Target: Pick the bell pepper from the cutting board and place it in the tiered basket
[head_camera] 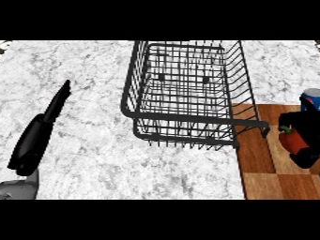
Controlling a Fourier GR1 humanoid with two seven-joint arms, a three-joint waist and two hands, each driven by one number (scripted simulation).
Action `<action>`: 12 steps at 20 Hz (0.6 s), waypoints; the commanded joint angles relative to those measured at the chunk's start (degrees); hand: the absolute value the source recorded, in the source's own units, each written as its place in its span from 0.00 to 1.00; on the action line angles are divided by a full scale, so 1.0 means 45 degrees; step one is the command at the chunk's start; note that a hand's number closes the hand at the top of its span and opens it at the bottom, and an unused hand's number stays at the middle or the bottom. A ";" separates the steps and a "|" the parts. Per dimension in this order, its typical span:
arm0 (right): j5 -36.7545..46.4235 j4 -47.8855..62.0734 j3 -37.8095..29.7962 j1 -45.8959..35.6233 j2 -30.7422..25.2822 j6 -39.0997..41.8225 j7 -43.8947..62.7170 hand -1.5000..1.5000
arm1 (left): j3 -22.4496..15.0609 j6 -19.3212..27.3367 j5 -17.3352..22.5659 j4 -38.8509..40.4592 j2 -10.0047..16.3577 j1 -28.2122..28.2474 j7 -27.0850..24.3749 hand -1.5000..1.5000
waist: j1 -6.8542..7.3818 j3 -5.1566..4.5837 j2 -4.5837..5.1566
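A red bell pepper [291, 138] with a green stem sits on the wooden cutting board [259, 159] at the right. My right hand [316, 136] is curled round the pepper and hides most of it. The black wire tiered basket [183, 93] stands just left of the board, in the middle of the counter. My left hand [41, 131] stays at the left, fingers straight and pointing away, holding nothing.
A blue drink can [315, 100] stands at the board's far right corner, just behind my right hand. The marble counter [86, 70] stretches to the left and behind the basket.
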 commanded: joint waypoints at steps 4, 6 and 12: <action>-0.0090 -0.0552 -0.1084 0.0316 -0.0253 -0.0353 -0.1013 1.00 | -0.0316 -0.0177 -0.0245 -0.1015 -0.0343 0.0451 0.0563 0.50 | -0.0069 0.0127 0.0077; -0.0572 0.1805 -0.2155 -0.0475 -0.0925 -0.1137 -0.2189 1.00 | -0.0450 0.0235 -0.0435 -0.0768 -0.0692 0.0179 0.0684 0.50 | 0.0005 0.0138 0.0119; -0.1796 0.5504 -0.4569 -0.1916 -0.2825 -0.2029 -0.4772 1.00 | -0.0024 -0.0147 -0.0152 -0.0610 -0.0271 -0.0267 0.0578 0.50 | 0.0093 0.0147 0.0147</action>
